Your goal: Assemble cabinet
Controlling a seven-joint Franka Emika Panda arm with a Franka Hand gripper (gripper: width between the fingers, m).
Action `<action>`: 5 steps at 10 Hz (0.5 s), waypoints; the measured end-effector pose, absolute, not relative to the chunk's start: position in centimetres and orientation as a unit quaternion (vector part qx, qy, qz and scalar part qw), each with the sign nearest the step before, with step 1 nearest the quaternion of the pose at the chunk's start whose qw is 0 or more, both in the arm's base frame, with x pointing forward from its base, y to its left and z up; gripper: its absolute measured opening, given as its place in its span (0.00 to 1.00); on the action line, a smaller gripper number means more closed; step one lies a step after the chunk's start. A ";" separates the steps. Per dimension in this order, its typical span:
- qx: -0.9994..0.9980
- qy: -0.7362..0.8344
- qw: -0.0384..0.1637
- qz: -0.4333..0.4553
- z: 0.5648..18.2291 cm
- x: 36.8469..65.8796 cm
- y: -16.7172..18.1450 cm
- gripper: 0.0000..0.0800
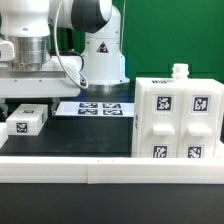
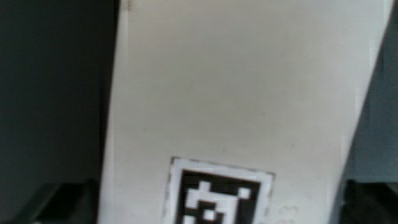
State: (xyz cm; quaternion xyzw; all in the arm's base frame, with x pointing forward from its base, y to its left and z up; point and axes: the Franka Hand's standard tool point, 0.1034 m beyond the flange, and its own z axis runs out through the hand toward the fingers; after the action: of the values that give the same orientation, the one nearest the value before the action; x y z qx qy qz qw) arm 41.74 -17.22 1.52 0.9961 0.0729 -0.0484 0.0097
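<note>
Cabinet: the big white cabinet (image 1: 180, 115) stands on the tabletop (image 1: 90, 135) at the exterior view's right, well apart from the tool.
Tool: the tool (image 1: 30, 78) is at the exterior view's left. A white panel (image 2: 231, 100) fills the wrist view. The tool is open and does not grip it yet.
Loose: a small white block (image 1: 28, 122) lies between the tool's open fingers.
Left: I think most joining is not done.

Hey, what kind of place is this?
Likely a robotics lab test bench: a white robot base on a black table, a marker board, and a tagged white cabinet.
</note>
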 end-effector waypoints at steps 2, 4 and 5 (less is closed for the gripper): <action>0.996 0.073 0.010 -0.048 1.5 41.8 -17.2 0.70; 0.996 0.073 0.010 -0.048 1.5 41.8 -17.2 0.70; 0.996 0.073 0.010 -0.048 1.5 41.8 -17.2 0.70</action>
State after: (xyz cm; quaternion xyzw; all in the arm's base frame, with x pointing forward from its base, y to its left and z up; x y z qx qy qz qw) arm 41.78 -17.20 1.54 0.9961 0.0732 -0.0482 0.0098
